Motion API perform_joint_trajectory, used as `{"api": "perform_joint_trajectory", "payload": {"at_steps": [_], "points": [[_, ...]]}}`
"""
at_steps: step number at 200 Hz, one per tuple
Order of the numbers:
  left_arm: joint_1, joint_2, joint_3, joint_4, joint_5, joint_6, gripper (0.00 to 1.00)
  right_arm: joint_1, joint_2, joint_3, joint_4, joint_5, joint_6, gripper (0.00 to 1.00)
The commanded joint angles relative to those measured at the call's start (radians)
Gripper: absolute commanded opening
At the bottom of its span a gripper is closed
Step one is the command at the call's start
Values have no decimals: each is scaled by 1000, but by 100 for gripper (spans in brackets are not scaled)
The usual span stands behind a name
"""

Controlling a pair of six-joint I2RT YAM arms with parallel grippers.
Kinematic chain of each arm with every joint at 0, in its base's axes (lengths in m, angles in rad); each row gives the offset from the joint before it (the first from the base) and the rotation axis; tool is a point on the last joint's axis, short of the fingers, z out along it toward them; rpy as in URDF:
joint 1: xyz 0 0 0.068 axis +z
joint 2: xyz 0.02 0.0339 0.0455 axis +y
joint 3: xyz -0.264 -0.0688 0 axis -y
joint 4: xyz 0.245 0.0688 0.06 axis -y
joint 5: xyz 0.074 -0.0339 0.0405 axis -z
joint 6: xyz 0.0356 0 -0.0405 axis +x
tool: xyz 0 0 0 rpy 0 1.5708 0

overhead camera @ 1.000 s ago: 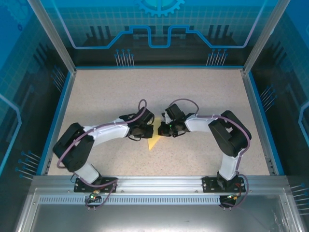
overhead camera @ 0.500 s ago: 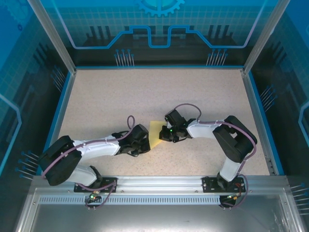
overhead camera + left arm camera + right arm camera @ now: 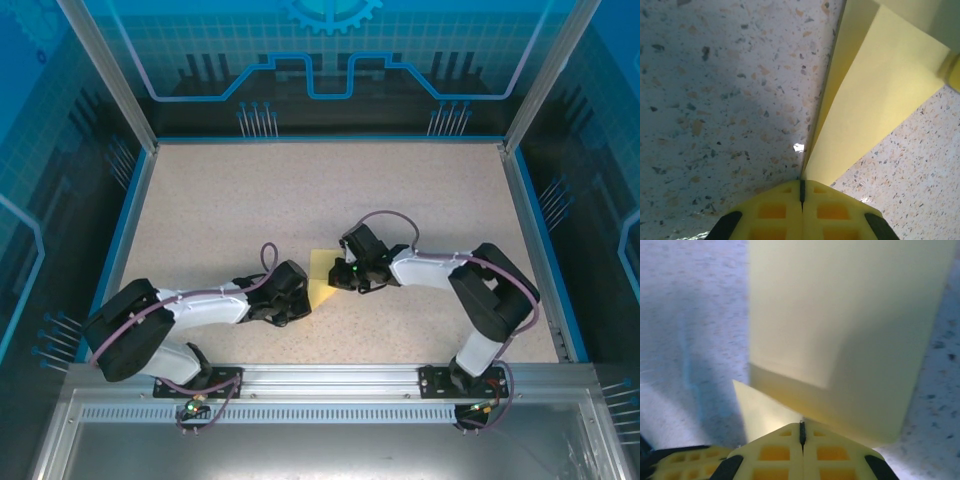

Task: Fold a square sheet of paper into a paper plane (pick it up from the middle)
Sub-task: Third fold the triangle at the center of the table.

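Note:
The yellow sheet of paper, only partly folded, with a broad flat part at the back and a slanting flap at the near end, sits between my two grippers near the table's middle. My left gripper (image 3: 303, 297) is at its near-left end. In the left wrist view the jaws (image 3: 801, 182) are shut with the paper's pointed tip (image 3: 875, 95) running into their seam. My right gripper (image 3: 336, 278) meets the paper from the right. Its jaws (image 3: 801, 426) are shut on an edge, and the folded layers (image 3: 840, 315) rise close and blurred in front of them.
The speckled tabletop (image 3: 250, 200) stretches bare behind and to both sides. A blue rim (image 3: 130, 230) and clear enclosure walls border it. The metal rail (image 3: 320, 380) with both arm bases runs along the near edge.
The left arm swung from beside the right gripper toward the near edge and lowered, and its jaws closed fully. The paper now lies a little nearer the near edge. The right gripper barely moved.

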State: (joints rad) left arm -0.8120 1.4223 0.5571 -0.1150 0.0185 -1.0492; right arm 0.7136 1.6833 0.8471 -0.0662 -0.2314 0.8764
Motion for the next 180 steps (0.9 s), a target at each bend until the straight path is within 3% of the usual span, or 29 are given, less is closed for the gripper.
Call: {"api": "perform_joint_trajectory", "payload": {"at_steps": [1, 52, 103, 155, 180], "points": [[-9, 15, -1, -87, -36, -12, 0, 39, -33, -13, 42, -49, -52, 0], [-10, 10, 10, -117, -43, -2, 0, 111, 75, 17, 93, -139, -53, 0], [-10, 3, 27, -121, -42, 13, 0, 106, 136, 11, 77, -141, -41, 0], [-10, -17, 1, 90, 31, 21, 1, 96, 131, -15, 118, -172, -19, 0], [-10, 3, -13, 113, 26, 16, 0, 95, 143, -15, 125, -177, -10, 0]]}}
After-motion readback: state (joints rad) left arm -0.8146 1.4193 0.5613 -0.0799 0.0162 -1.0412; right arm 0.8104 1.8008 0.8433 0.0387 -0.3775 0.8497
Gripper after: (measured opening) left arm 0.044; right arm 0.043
